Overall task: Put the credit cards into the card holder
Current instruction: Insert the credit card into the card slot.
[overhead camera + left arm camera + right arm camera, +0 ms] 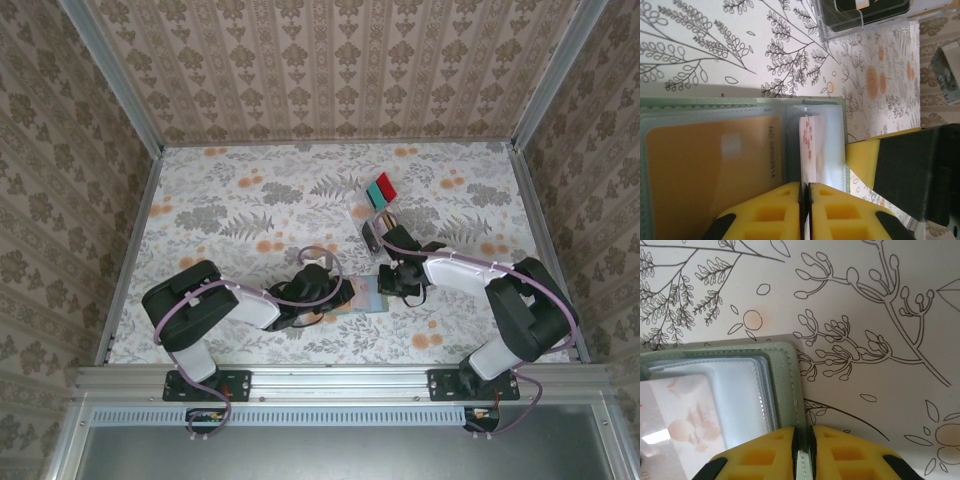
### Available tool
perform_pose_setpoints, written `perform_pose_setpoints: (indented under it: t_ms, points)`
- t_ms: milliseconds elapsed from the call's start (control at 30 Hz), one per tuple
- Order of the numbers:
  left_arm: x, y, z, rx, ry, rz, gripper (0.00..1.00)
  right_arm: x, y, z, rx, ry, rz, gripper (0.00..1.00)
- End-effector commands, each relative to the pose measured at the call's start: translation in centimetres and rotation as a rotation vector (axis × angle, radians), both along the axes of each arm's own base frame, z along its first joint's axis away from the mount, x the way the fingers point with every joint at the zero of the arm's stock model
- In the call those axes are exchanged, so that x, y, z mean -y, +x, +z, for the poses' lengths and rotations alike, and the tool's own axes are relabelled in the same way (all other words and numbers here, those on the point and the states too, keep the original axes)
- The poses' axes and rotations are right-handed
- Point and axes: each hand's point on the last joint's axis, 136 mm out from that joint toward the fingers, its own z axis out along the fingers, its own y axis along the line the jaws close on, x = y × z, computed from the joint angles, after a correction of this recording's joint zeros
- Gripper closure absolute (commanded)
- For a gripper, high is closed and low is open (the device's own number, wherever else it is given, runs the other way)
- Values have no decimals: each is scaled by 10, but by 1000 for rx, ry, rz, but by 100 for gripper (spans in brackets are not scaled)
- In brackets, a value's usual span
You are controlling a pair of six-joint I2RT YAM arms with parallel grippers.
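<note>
One pale pink plastic card (807,145), gripped by closed left fingers (770,215), probably wanted level sliding; right fingers (850,455) pinched grey-green bifold card holder (786,375) at 3 o'clock.

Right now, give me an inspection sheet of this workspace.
Surface: floral-print table, flat.
Job's things: card holder open; tan card and pale card in its sleeves; red card and teal card in the clear tray.
Clutter: nothing seen.
Fingers: those of the left gripper are shut on the pale card, those of the right gripper on the card holder's edge.
Cables: purple cables loop along both arms.
Surroundings: patterned walls, metal frame.
</note>
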Motion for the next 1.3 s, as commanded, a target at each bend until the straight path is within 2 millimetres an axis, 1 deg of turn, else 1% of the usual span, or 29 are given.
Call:
perform_pose_setpoints:
  t_ms: [0, 100, 167, 233, 333, 467, 567, 700, 933, 1033, 1133, 1200, 1267]
  points:
    - [-1, -6, -12, -27, 84, -5, 84, -3, -21, -25, -88, 18, 1, 83]
    - [-9, -8, -12, -22, 158, 8, 79, -1, -21, -25, -87, 12, -2, 83]
    - [-18, -9, -12, -28, 232, 9, 78, -1, -21, -24, -85, 11, -1, 84]
    - [-20, -8, -8, -18, 285, -6, 79, -2, -20, -23, -82, 16, -1, 84]
    - [-13, -9, -3, -6, 291, -46, 82, -3, -20, -23, -81, 22, 1, 84]
    - [2, -11, -6, -22, 271, -88, 86, -6, -19, -22, -81, 38, 3, 84]
    - [13, -13, -8, -31, 247, -104, 87, -8, -21, -21, -85, 51, 1, 84]
    - [20, -13, -9, -40, 240, -109, 88, -11, -22, -20, -88, 72, -1, 84]
    - [24, -11, -6, -27, 227, -116, 86, -10, -23, -20, -85, 76, -6, 84]
    - [24, -11, -3, -6, 223, -124, 83, -9, -22, -18, -80, 69, -4, 84]
    - [26, -11, 5, 22, 210, -148, 79, -9, -20, -16, -73, 65, 0, 84]
    - [24, -11, 7, 25, 221, -145, 78, -10, -19, -11, -60, 70, 4, 83]
    - [16, -10, 4, 14, 249, -121, 76, -6, -15, -2, -34, 50, 6, 82]
